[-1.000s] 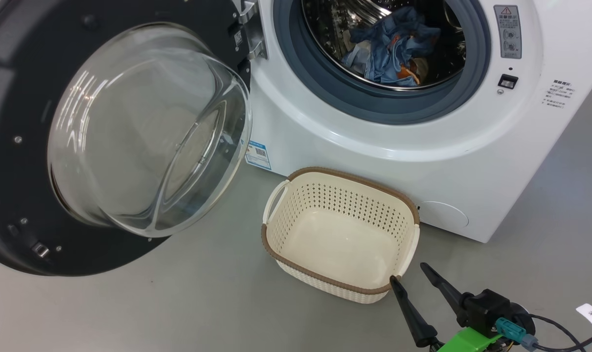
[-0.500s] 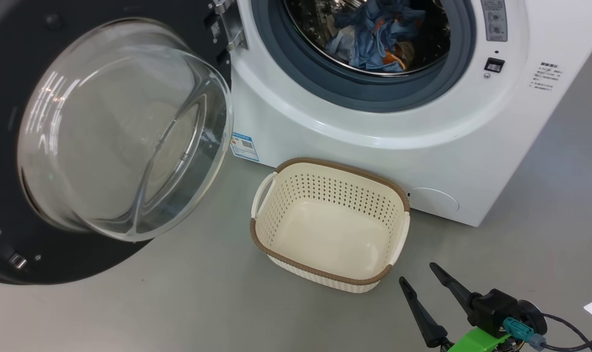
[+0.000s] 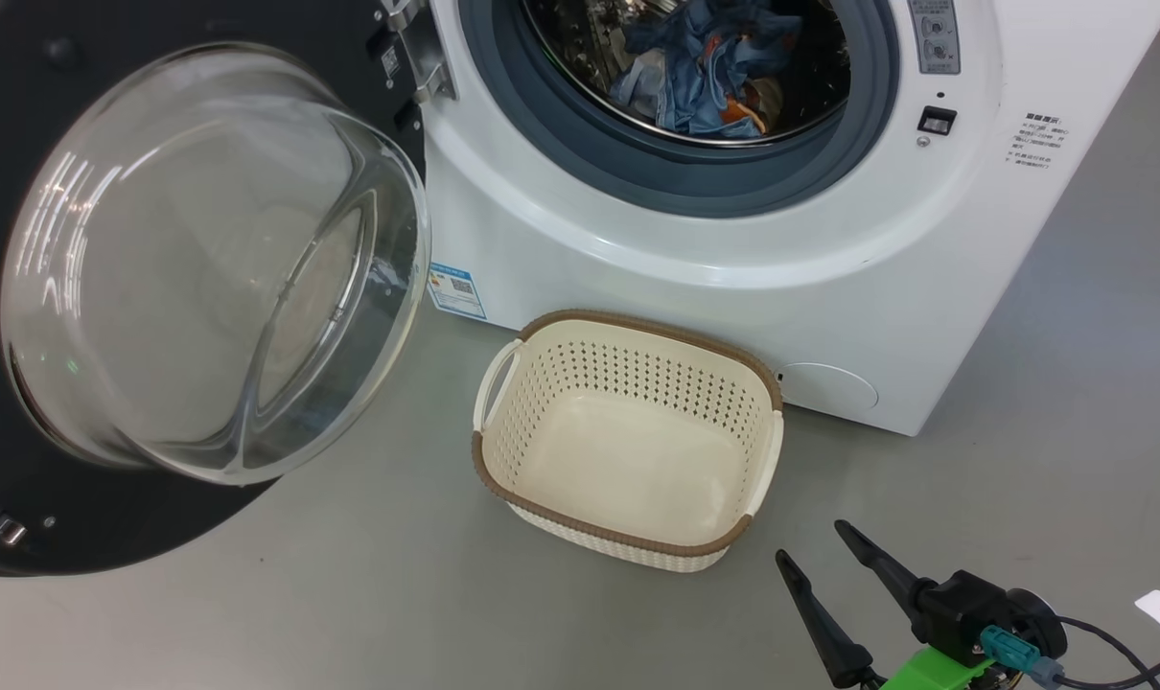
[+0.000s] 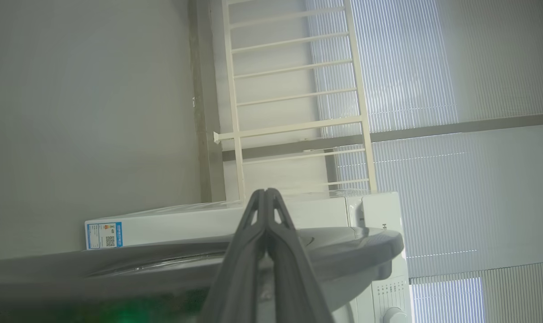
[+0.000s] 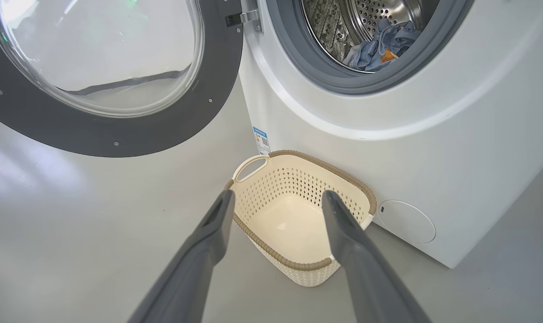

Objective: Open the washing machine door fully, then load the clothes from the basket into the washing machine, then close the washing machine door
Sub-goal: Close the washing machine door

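Floor (image 3: 350, 594) is smooth and grey. The right gripper (image 3: 811, 541) hangs above it, fingers spread wide, holding nothing. Just beside it sits the basket (image 3: 638, 324), close to the washing machine (image 3: 695, 287). The clothes (image 3: 700, 77) lie in its drum. The washing machine door (image 3: 206, 287) stands open. The left gripper (image 4: 264, 192) is pinched tight on nothing, facing what may be window blinds (image 4: 433, 89).
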Tool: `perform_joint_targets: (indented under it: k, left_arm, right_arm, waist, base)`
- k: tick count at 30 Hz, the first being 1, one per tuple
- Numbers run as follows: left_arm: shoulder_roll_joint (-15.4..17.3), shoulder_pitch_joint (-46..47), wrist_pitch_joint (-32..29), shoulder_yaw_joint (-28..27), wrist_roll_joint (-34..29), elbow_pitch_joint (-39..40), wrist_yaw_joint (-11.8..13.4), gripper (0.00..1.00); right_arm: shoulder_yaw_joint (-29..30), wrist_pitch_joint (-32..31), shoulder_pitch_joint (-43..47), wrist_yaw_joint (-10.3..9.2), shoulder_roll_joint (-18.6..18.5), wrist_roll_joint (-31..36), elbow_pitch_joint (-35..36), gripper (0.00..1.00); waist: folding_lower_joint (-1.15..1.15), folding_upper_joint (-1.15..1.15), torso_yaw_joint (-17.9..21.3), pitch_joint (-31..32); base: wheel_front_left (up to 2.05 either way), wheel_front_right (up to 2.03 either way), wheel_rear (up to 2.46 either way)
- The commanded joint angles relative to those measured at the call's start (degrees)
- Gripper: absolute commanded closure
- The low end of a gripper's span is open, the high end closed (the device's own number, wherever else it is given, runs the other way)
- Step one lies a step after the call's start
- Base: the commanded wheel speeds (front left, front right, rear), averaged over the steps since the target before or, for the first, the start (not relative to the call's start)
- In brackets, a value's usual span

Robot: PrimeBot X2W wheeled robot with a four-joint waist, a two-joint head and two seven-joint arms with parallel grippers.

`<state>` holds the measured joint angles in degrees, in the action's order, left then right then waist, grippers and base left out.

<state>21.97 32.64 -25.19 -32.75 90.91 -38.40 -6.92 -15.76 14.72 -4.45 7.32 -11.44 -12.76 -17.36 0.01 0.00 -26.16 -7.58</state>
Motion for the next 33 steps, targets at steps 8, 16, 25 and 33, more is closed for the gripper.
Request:
perform_joint_targets:
  k: [8,16,25,33]
  left_arm:
    - [2.0,-1.5,-8.4,0.4,2.5,2.8,-0.6,1.00]
    - [0.0,-4.6,-16.9,0.7,4.8,6.9,-0.6,1.00]
    - [-3.9,-9.5,-24.4,1.5,5.6,17.4,-0.6,1.00]
    - [-8.6,-14.5,-29.4,1.7,7.0,28.7,-0.6,1.00]
  right_arm:
    - [-1.7,0.3,0.0,0.17,-0.7,-0.2,1.0,0.00]
    - [-1.0,0.3,-0.1,0.17,-0.3,-0.1,1.0,0.00]
    - [0.8,0.3,-0.3,0.17,2.3,0.1,1.4,0.00]
    - [2.0,0.3,-0.8,0.17,4.4,0.4,1.8,0.00]
  waist:
    - [-0.01,0.00,-0.1,0.1]
    - [-0.01,0.00,-0.3,-0.1]
    - [-0.01,0.00,-0.1,-0.5]
    - [-0.01,0.00,0.6,-1.0]
  base:
    - [0.00,0.00,0.00]
    - [0.00,0.00,0.00]
    - [0.00,0.00,0.00]
    - [0.00,0.00,0.00]
